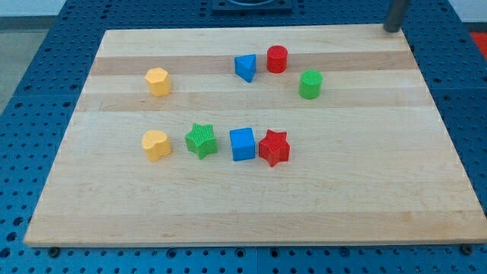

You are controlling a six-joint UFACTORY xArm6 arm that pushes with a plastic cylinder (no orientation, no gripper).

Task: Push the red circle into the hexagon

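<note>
The red circle stands near the view's top centre, just right of a blue triangle. The yellow hexagon sits well to its left, in the upper left part of the wooden board. My tip touches down at the board's top right corner, far to the right of the red circle and above the green circle.
A row lies across the middle: a yellow heart, a green star, a blue cube and a red star. The board rests on a blue perforated table.
</note>
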